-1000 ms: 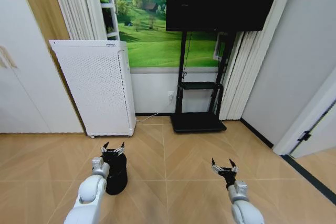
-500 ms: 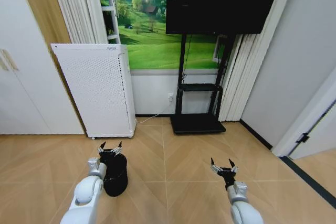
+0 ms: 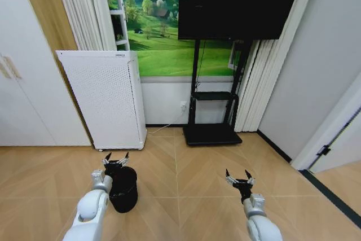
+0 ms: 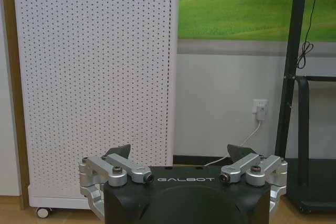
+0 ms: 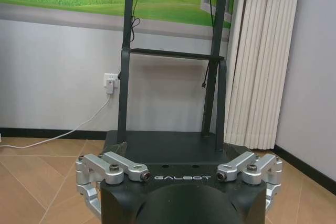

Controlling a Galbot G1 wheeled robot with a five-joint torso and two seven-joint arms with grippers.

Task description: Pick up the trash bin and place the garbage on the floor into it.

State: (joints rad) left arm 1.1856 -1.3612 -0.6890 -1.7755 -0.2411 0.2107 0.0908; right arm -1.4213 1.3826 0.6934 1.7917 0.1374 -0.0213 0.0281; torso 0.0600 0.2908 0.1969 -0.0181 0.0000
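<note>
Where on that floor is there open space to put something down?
The widest bare patch of wooden floor lies between the trash bin and the right tool, reaching forward to the TV stand. It is crowded on the left, where the left tool hangs above the bin near the white appliance.

The left gripper (image 3: 115, 158) and its silver arm hid part of the small round black trash bin (image 3: 125, 193).

Small round black trash bin (image 3: 124, 189) — upright on the wooden floor, slightly tapered, open rim up, standing in front of the white perforated appliance (image 3: 102, 97) — well apart from it.
</note>
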